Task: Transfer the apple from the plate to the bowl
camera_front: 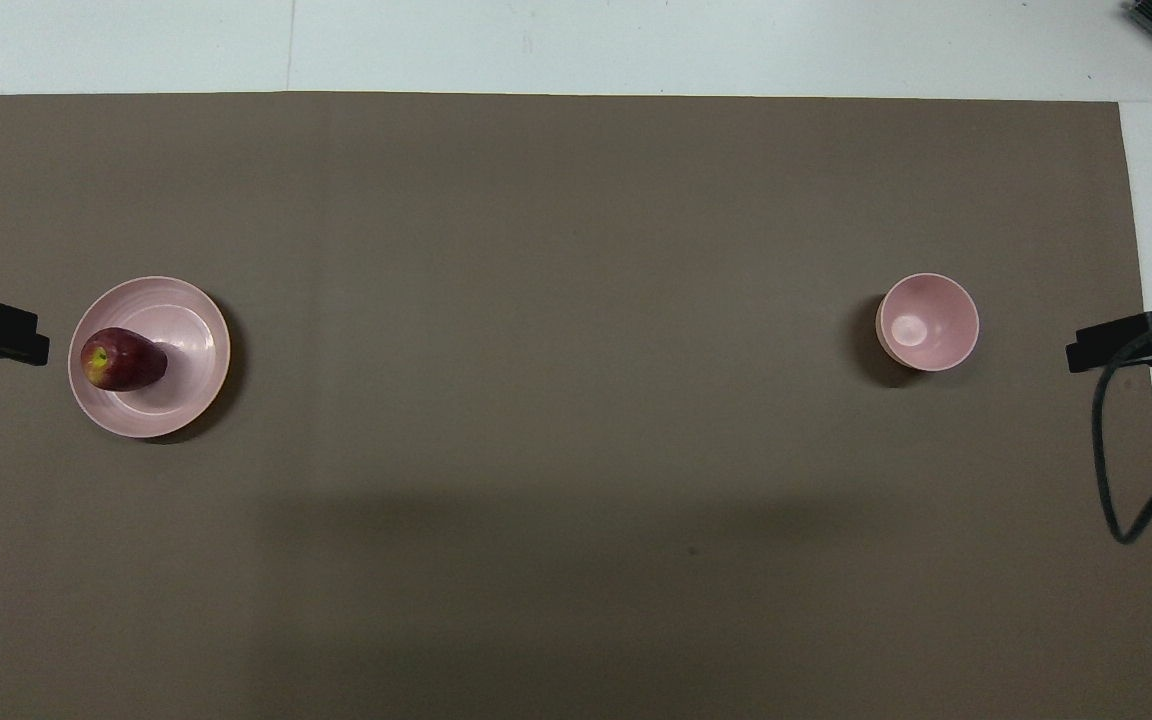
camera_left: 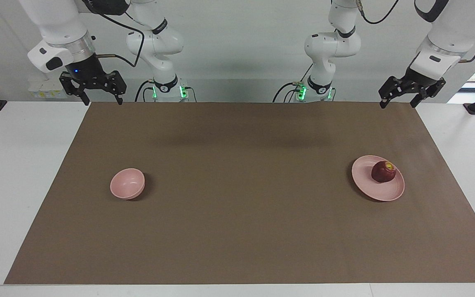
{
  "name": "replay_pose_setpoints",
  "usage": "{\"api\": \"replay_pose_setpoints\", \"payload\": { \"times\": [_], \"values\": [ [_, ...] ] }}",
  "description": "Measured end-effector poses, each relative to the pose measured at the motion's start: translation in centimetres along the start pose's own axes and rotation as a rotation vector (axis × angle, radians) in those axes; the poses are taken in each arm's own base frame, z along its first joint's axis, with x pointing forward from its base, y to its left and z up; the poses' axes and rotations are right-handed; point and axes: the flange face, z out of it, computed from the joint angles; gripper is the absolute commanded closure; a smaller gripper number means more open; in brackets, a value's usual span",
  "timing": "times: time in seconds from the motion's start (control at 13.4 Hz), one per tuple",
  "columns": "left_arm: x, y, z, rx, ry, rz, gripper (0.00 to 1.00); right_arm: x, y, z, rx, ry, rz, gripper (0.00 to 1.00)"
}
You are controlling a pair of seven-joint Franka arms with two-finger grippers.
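The apple [camera_left: 383,171] is small, round, dark red and glossy, with a yellowish patch at its stem end, and it sits on the plate [camera_left: 367,181], off the plate's centre toward the left arm's end of the bench. The plate is wide, shallow, round and pale pink with a low rim and a smooth matte surface; the overhead view shows a raised ring inside its rim, and there the apple [camera_front: 122,359] lies with its stem patch turned toward the outer edge of the plate [camera_front: 186,340]. The bowl [camera_left: 127,183] is small, deep, round and the same pale pink, standing upright and well apart from the plate toward the right arm's end, about as near to the robots as the plate is. From overhead the bowl [camera_front: 927,322] shows a bare interior with a pale highlight at the bottom. Both rest on a flat brown mat [camera_left: 237,231] with a dull, paper-like surface that covers most of the white bench [camera_left: 10,173]. The left end effector [camera_left: 399,102] hangs high at the mat's end on the plate's side, about midway front to back, its black fingers spread apart and empty. The right end effector [camera_left: 102,99] hangs high near the opposite end at the bowl's side, fingers likewise apart and holding nothing. Only the facing view shows the arms' white links and bases; overhead, just a dark tip appears at each side edge.
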Motion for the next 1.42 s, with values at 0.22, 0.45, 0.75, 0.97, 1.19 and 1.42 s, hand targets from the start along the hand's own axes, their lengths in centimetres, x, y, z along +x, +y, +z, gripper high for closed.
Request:
{"api": "replay_pose_setpoints", "payload": {
  "times": [0.22, 0.45, 0.75, 0.97, 1.19, 1.42],
  "values": [
    [-0.1, 0.2, -0.3, -0.001, 0.0, 0.003, 0.0, -0.3, 0.3, 0.2, 0.015, -0.02, 0.007, 0.0],
    [-0.3, 0.1, 0.0, -0.005, -0.012, 0.001, 0.0, -0.4, 0.2, 0.3, 0.019, -0.024, 0.007, 0.0],
    [-0.7, 0.0, 0.8, -0.01, -0.03, 0.004, 0.0, -0.5, 0.3, 0.3, 0.02, -0.025, 0.01, 0.0],
    [-0.5, -1.0, 2.0, -0.013, -0.038, 0.043, 0.0, -0.6, 0.9, 0.4, 0.02, -0.028, 0.019, 0.0],
    [0.1, -3.6, 4.2, -0.017, -0.031, 0.095, 0.0, -0.9, 1.0, 0.4, 0.022, -0.03, 0.021, 0.0],
    [1.2, -5.9, 7.1, -0.022, -0.03, 0.147, 0.0, -1.1, 1.0, 0.4, 0.023, -0.03, 0.021, 0.0]
  ]
}}
